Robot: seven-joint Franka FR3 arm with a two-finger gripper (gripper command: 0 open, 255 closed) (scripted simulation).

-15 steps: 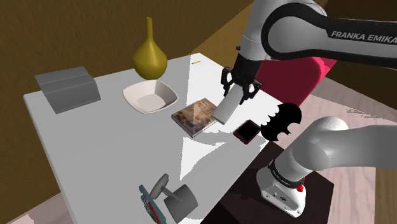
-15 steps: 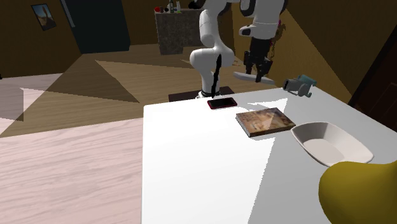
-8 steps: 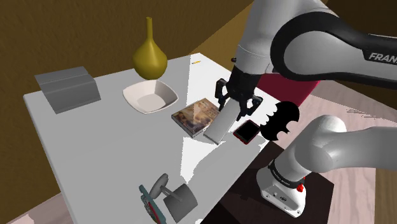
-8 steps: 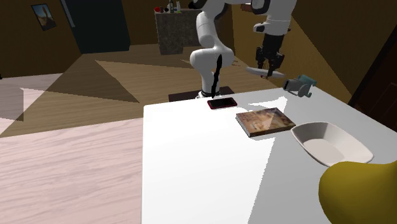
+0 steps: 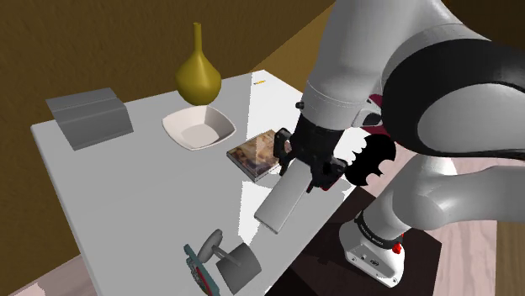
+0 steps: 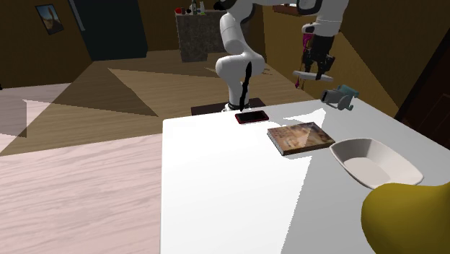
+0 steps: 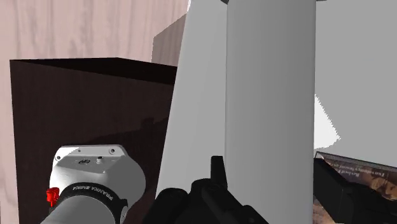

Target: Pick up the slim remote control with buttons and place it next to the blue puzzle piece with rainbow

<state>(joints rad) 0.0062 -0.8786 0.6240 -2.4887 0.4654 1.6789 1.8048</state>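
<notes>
Table [image 5: 126, 185]: white top. It carries everything below except the arm, gripper and remote.
Arm [image 5: 421, 76]: white, reaching from the stand out over the table's near edge.
Box [image 5: 88, 118]: grey, at the far corner, well apart from the work.
Vase [image 5: 198, 76]: olive, behind the bowl [image 5: 181, 115]. Neither is in the path.
Book [image 5: 255, 154]: lies flat, just beside the gripper.
Remote [image 5: 282, 202]: plain grey slab with no buttons drawn. It is off the table, held about level, between the book and the puzzle.
Remote handling: my read is light and stiff, with smooth faces that will likely slip. It looks clamped near mid-length, with an end sticking out on each side of the gripper. A hold mid-length across the narrow width is steadier than one at an end.
Gripper [image 5: 304, 174]: black, clamped near the remote's middle. In the wrist view the fingers [image 7: 217, 168] flank the slab [image 7: 270, 95] on both edges.
Puzzle [image 5: 198, 267]: teal with red marks, at the table's near corner. It touches or sits just beside a grey block [image 5: 237, 265].
Free spot: bare table on the puzzle's book side looks the likeliest place to set the remote. The risk is clipping the grey block on the way down.
</notes>
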